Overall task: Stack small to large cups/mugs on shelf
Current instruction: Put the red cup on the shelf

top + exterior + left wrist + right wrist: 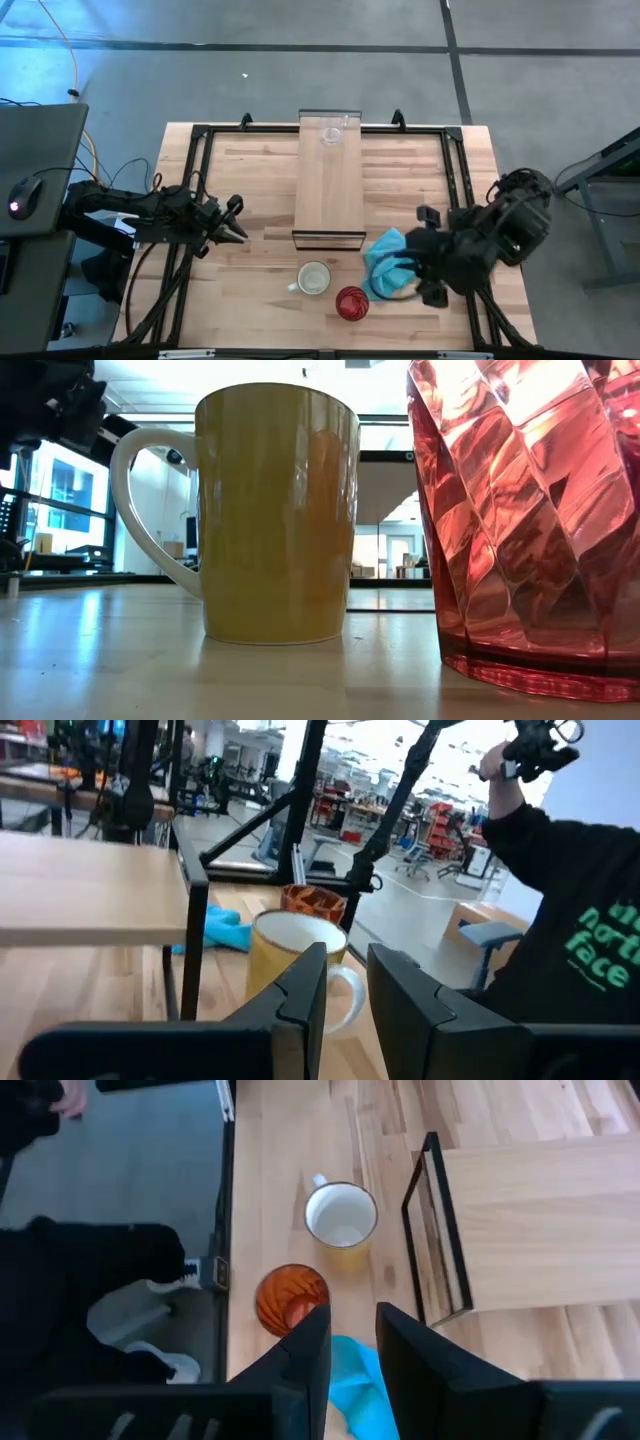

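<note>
Right claw (418, 268), fingers parted and empty, hovers over the teal cloth (385, 268) at lower right. Left claw (236, 222), also parted, waits at left. The cream handled mug (313, 279) and red translucent cup (351, 302) stand lower centre on the table (250, 290); the tiny clear glass (331, 134) sits on the light-wood shelf (329, 195), upper centre.

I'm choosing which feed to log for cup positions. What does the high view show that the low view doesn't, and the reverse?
Only the high view shows the shelf with the tiny clear glass at its far end, the teal cloth, and the right gripper, hidden by its own arm above the cloth.

Only the low view shows the room behind the table.

Both show the cream mug and the red cup standing on the tabletop.
</note>
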`<state>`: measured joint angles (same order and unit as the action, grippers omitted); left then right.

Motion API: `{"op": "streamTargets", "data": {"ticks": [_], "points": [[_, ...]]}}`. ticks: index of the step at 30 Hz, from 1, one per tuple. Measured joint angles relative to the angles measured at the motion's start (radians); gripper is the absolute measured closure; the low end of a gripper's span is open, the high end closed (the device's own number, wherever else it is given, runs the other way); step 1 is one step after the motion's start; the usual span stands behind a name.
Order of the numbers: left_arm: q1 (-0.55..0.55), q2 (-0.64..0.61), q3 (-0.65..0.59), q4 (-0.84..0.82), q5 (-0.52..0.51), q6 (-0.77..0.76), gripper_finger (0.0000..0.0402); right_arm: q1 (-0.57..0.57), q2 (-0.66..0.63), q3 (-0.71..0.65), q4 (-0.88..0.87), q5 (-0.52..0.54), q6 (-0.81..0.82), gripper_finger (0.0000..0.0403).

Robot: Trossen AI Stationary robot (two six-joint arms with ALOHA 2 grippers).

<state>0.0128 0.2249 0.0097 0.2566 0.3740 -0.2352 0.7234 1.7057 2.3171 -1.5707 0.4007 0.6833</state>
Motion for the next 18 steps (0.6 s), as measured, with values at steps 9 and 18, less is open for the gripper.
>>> {"op": "streamTargets", "data": {"ticks": [9,18], "points": [[0.000,0.000,0.000,0.082,0.000,-0.023,0.0334,0.117,0.002,-0.092,0.000,0.149,0.187,0.0327],[0.000,0.000,0.000,-0.006,0.000,-0.037,0.0334,0.120,0.005,-0.408,0.000,0.091,0.316,0.0327]]}}
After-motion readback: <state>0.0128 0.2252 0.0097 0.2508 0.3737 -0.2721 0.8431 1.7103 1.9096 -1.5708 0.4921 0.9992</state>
